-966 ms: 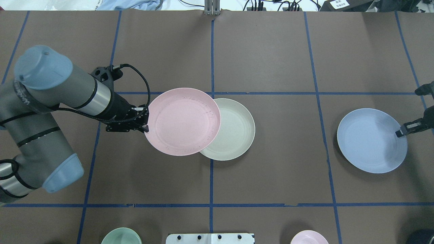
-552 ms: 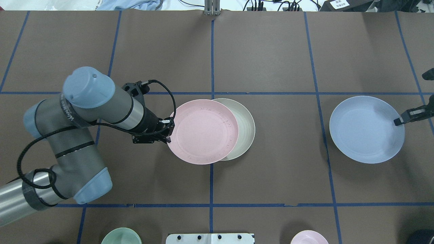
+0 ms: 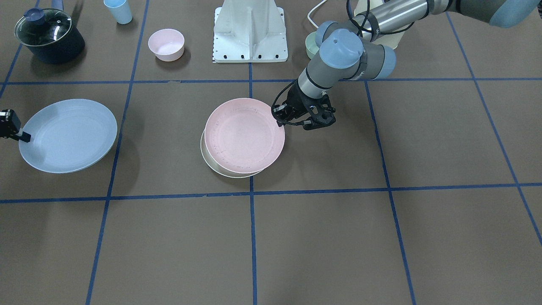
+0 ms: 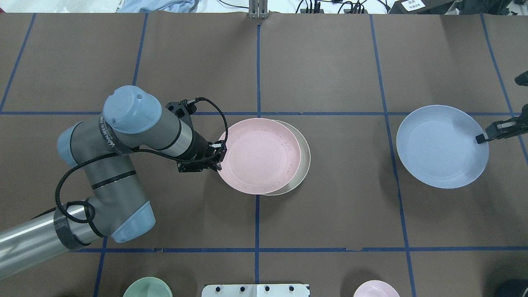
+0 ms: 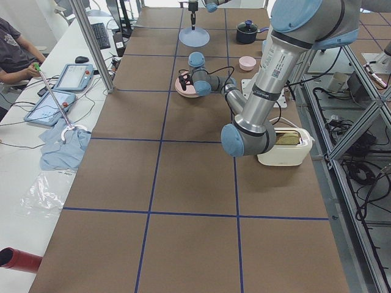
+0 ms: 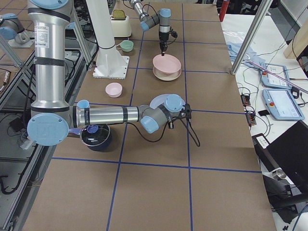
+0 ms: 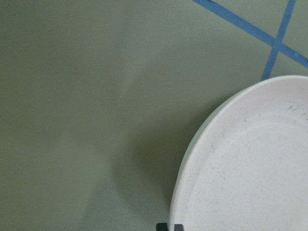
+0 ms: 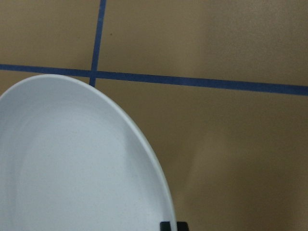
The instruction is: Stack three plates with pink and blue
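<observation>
Holding two plates at once. My left fingers [image 4: 218, 154] are clamped on the near-left rim of the pink plate [image 4: 260, 156], which hangs over the cream plate [image 4: 304, 159] at bench [image 4: 330, 214] centre. It's offset a bit twd my left, so a crescent of cream shows on the right side. The side view suggests pink is just above cream, not seated, but I can't be sure.

My right fingers [image 4: 480, 138] are pinched on the rim of the blue plate [image 4: 439, 146], well apart on my right. The shadow under it says it's off the bench.

Handling, as I judge it: matte plastic, so light, stiff and not esp. fragile or slick. The raised rim is the only real place to grip, w/ one finger over and one under. Held by one edge, a plate wants to droop or pivot, so keep the pinch firm and the plate level.

Pink needs to go a touch further over cream before I let go, then blue goes on top. If I drop it off-centre, the rims won't nest and it'll rock.
</observation>
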Controlling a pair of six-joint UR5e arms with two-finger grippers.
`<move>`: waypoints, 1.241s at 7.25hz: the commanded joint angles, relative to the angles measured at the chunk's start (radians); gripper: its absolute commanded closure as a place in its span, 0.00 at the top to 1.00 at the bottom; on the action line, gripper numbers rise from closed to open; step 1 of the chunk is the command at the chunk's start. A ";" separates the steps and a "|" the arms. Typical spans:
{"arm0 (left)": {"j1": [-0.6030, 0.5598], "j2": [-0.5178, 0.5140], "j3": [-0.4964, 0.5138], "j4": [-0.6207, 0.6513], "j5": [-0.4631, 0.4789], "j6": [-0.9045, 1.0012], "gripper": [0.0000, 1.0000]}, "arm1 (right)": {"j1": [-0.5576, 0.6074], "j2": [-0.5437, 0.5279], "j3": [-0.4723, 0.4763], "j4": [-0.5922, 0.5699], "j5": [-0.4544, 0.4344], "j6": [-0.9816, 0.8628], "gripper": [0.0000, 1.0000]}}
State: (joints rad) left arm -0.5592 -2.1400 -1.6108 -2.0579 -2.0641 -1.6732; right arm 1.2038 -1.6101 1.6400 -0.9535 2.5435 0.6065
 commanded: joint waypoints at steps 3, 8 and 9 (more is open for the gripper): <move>0.001 -0.021 0.031 -0.024 0.001 -0.002 0.48 | 0.000 0.004 0.020 -0.001 0.003 0.016 0.00; -0.056 0.043 -0.070 -0.005 -0.002 0.070 1.00 | -0.053 0.122 0.057 -0.005 -0.008 0.266 0.00; -0.083 0.067 -0.114 0.074 -0.004 0.187 1.00 | -0.108 0.162 0.057 -0.005 -0.037 0.329 0.00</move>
State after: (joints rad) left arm -0.6090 -2.1049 -1.6748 -2.0476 -2.0644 -1.5929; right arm 1.1509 -1.4956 1.6954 -0.9585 2.5322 0.8554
